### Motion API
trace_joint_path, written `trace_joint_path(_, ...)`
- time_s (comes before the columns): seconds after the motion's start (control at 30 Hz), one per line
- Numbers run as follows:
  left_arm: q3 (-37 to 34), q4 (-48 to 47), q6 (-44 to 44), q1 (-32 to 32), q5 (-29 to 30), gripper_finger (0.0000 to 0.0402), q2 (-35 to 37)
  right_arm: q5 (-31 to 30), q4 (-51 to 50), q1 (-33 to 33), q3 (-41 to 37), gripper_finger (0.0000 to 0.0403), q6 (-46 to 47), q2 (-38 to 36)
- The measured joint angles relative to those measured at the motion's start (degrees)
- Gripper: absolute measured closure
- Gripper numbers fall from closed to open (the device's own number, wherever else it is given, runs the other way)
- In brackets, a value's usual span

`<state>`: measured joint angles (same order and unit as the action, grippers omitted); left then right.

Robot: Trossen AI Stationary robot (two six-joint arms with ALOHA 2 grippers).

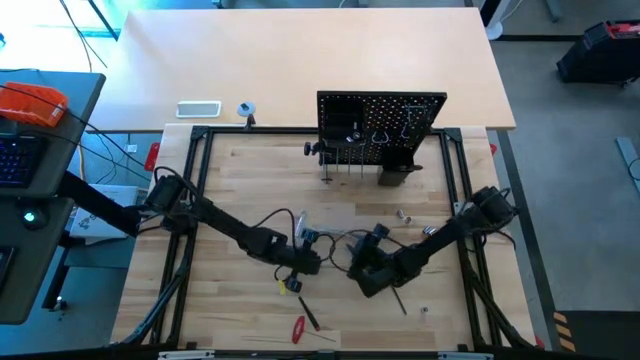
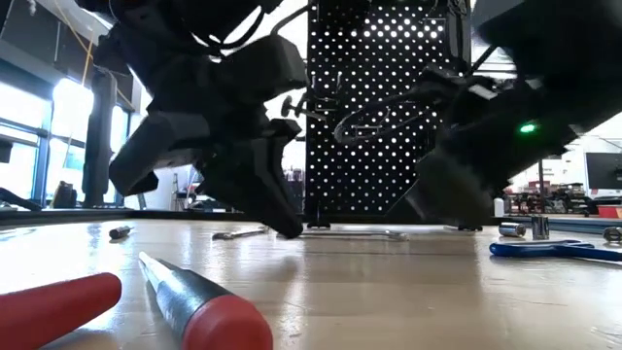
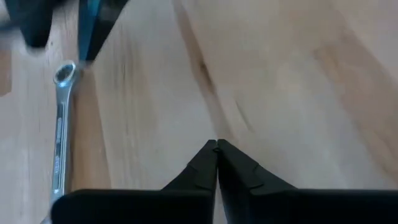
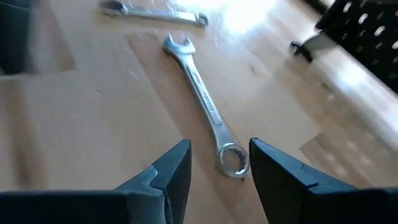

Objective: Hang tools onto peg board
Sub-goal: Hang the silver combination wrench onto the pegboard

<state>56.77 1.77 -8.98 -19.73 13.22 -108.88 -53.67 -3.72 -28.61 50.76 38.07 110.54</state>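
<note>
One slim shiny steel wrench [image 4: 202, 99] on pale woodgrain table [image 4: 74, 124]

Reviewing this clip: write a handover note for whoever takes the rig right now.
Left gripper: shut, empty, low over the table.
Right gripper: open, fingers either side of a silver wrench's ring end, not gripped.
A second wrench lies beyond; red-handled screwdrivers on the near table.
Peg board stands at the far edge, some items already hanging.
Left: grip wrench, hang it, then the rest.
</note>
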Motion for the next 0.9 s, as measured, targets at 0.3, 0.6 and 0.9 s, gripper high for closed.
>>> trace_joint_path(0.3,-1.81,0.30,3.48,-0.09,0.42,0.0255,0.11,7.52,6.81,5.75,-0.04,0.0245,-9.93,0.04)
trace_joint_path(0.6,-10.29,9.54,7.55,0.18,0.55,0.0194,2.83,18.35,23.14,11.66,-7.93,0.0245,-10.14,-0.24)
trace_joint_path(0.9,-19.02,14.96,0.25,1.85,10.87,0.0208,13.13,26.27,26.98,12.66,-11.47,0.0290,-7.48,-0.35)
